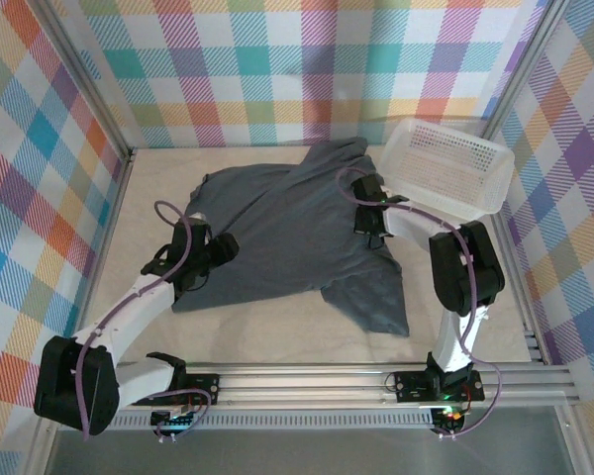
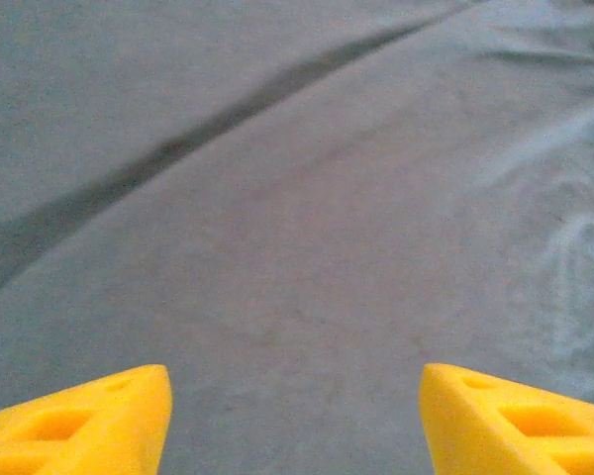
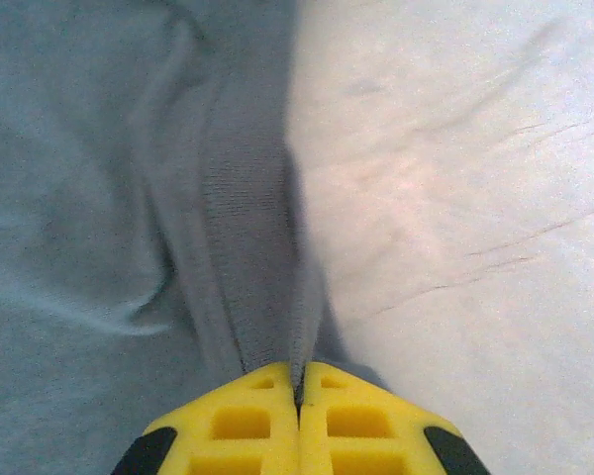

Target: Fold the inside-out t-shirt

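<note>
One dark slate-grey t-shirt (image 1: 287, 237) lies spread over the middle of the pale desk (image 1: 277, 327). Its body lies mostly flat, one corner trails toward the near right, and another part reaches toward the far side. One white mesh basket (image 1: 445, 163) sits at the far right corner, tilted, just beside the shirt's far right part.

There are two arms, one at each side. The left fingers (image 1: 221, 247) are over the near left part of the shirt. In the left wrist view the two yellow fingertips (image 2: 99, 421) stand spread apart above smooth grey cloth crossed by one long dark crease, with nothing between them.

The right fingers (image 1: 361, 183) are at the shirt's far right edge, near the basket. In the right wrist view both yellow fingertips (image 3: 247, 421) are pressed together and pinch one raised ridge of the shirt's edge. Rumpled cloth lies to the left of that ridge and bare desk to its right.
</note>
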{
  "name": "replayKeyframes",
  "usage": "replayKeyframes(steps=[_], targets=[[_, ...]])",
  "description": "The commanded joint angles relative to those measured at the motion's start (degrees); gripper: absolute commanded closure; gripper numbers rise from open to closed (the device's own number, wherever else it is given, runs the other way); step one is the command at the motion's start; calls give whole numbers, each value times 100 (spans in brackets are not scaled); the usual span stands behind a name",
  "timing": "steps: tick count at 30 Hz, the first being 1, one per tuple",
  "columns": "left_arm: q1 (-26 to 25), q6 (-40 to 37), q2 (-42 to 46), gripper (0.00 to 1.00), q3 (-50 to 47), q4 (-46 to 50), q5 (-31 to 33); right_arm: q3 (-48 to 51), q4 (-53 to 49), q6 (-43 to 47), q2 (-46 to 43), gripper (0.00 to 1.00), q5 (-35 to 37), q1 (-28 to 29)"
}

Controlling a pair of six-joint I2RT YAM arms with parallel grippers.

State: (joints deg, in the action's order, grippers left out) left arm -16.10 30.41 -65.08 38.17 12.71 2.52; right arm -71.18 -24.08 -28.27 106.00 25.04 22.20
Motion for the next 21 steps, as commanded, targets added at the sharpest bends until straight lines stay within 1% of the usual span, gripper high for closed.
replayKeyframes(steps=[1,2,3,4,5,6,7,9,11,12,14,15,17,21], targets=[[-8,13,171,36,200,823,1046,342,-356,-472,-538,100,663,-495],[-7,-1,155,37,227,871,1123,459,-386,-553,-605,100,698,-628],[-12,-16,139,37,226,875,1137,565,-440,-639,-645,97,807,-746],[-7,-18,128,37,196,848,1113,616,-495,-709,-649,81,921,-813],[-7,-20,113,36,172,769,1027,590,-603,-759,-623,63,841,-888],[-12,-34,97,36,136,692,922,572,-585,-624,-622,51,731,-892],[-13,-49,86,35,89,593,796,517,-658,-550,-647,46,522,-892],[-9,-86,100,33,16,424,571,561,-729,-525,-872,44,137,-888],[-7,-88,163,31,-13,416,474,886,-647,-672,-1292,43,-105,-899],[-7,-85,207,31,-13,484,483,1089,-600,-806,-1466,43,-272,-914],[-7,-45,330,31,-21,647,600,1575,-413,-1009,-1793,43,-967,-1003],[-7,-28,375,31,-34,729,673,1725,-494,-1174,-1862,43,-1132,-1051],[1,-28,475,32,-24,876,826,2095,-600,-1427,-2016,43,-1322,-1161],[52,11,633,33,-46,1034,960,2783,-356,-1550,-2243,42,-1385,-1260]])
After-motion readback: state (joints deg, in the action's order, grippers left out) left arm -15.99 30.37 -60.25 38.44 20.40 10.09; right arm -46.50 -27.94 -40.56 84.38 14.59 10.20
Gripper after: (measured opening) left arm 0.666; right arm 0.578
